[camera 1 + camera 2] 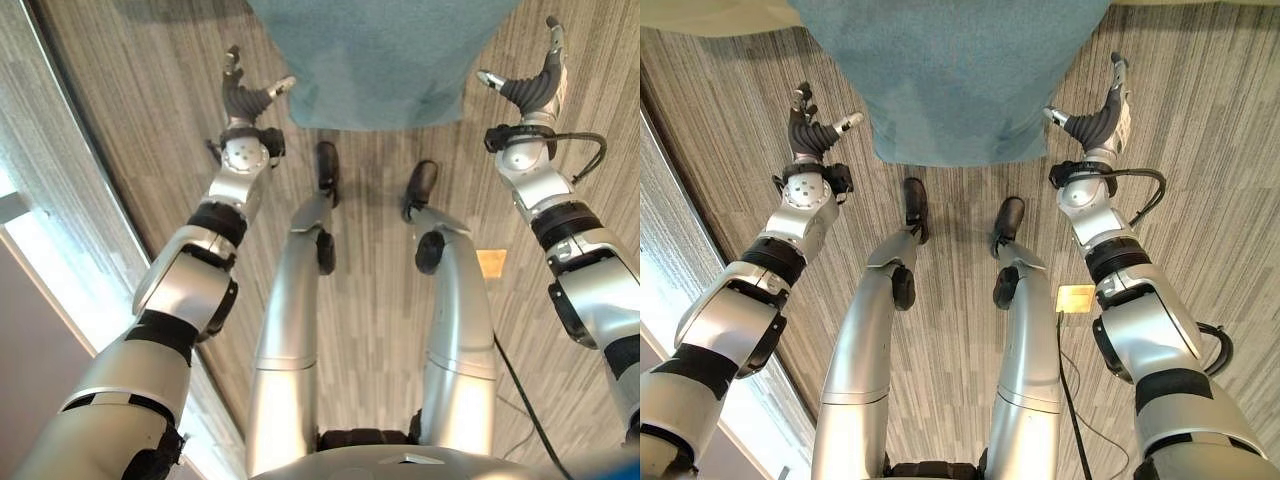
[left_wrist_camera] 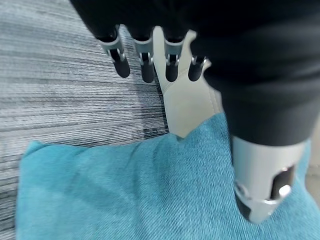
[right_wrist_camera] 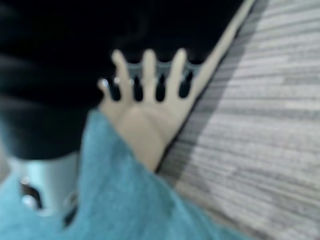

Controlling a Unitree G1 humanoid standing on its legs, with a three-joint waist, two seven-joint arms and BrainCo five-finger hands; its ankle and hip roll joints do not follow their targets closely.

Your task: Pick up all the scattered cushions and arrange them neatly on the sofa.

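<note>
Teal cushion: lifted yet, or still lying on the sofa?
On the sofa. The teal cushion lies over the edge of the cream sofa, with the left hand and right hand open either side, not gripping it.

Both eye views look steeply down from the head at the striped floor [image 1: 130,90], a teal cushion [image 1: 950,70] lying at the far edge. They share the cushion and both raised hands, the left hand [image 1: 245,95] and right hand [image 1: 1100,115]. Each wrist view looks along its own fingers, very close above the cushion's edge [image 2: 125,195].
</note>
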